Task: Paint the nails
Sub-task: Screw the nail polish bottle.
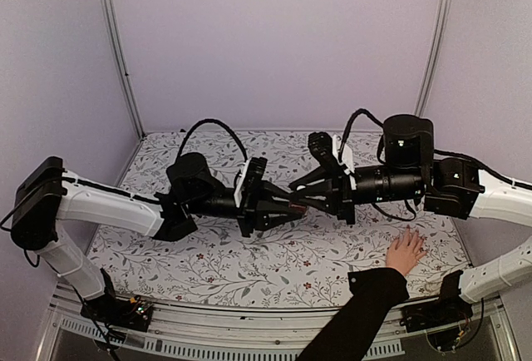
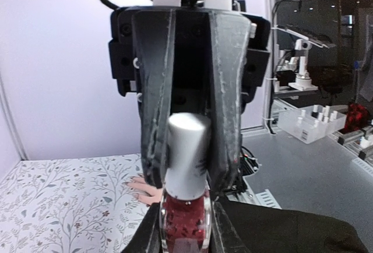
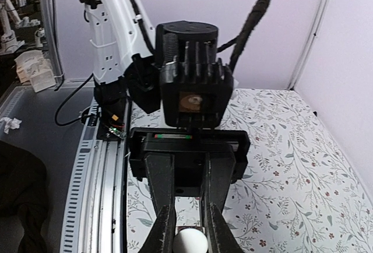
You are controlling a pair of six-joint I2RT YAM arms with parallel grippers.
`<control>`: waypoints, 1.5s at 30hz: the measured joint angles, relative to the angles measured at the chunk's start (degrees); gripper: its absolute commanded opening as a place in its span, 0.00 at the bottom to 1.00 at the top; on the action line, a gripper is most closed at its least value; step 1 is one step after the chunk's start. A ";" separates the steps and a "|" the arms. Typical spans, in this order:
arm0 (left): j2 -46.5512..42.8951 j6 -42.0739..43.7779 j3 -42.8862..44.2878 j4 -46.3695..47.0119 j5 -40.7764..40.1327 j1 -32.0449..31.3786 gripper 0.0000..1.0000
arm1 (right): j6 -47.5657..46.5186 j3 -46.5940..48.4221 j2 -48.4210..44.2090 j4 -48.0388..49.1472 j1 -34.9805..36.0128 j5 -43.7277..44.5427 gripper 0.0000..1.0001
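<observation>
A light-skinned hand point(image 1: 406, 253) with a black sleeve lies flat on the floral mat at the front right. Its nails are too small to make out. It also shows in the left wrist view point(image 2: 144, 190). My left gripper point(image 1: 283, 209) is shut on a small dark-red bottle point(image 2: 185, 224) and holds it above the mat's middle. My right gripper point(image 1: 306, 196) faces it, and its fingers point(image 2: 152, 165) close on the bottle's white cap point(image 2: 187, 148). The right wrist view shows the cap point(image 3: 190, 243) between my right gripper's point(image 3: 190, 235) tips.
The floral mat point(image 1: 249, 265) covers the table inside lilac walls. A metal rail point(image 1: 249, 315) runs along the near edge. The black sleeve point(image 1: 357, 311) crosses the front edge at the right. The arms meet over the mat's middle.
</observation>
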 measured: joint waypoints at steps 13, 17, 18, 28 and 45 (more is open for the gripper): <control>1.75 10.25 0.24 4.87 -35.82 -4.98 0.00 | 5.27 -0.02 3.23 9.27 -0.81 20.00 0.00; 5.55 14.78 1.68 9.16 -47.65 -7.08 0.00 | 7.52 -0.81 4.85 13.07 -0.92 25.88 0.00; 6.36 15.72 1.88 10.14 -49.75 -7.50 0.00 | 8.17 -1.22 5.18 14.01 -0.94 27.15 0.00; 9.49 21.31 1.97 15.02 -58.23 -9.62 0.00 | 10.80 -3.56 5.51 17.97 -0.85 29.29 0.15; -0.96 17.03 -1.31 5.90 -40.96 -9.44 0.00 | 8.02 -3.87 -2.75 12.41 0.35 15.93 0.68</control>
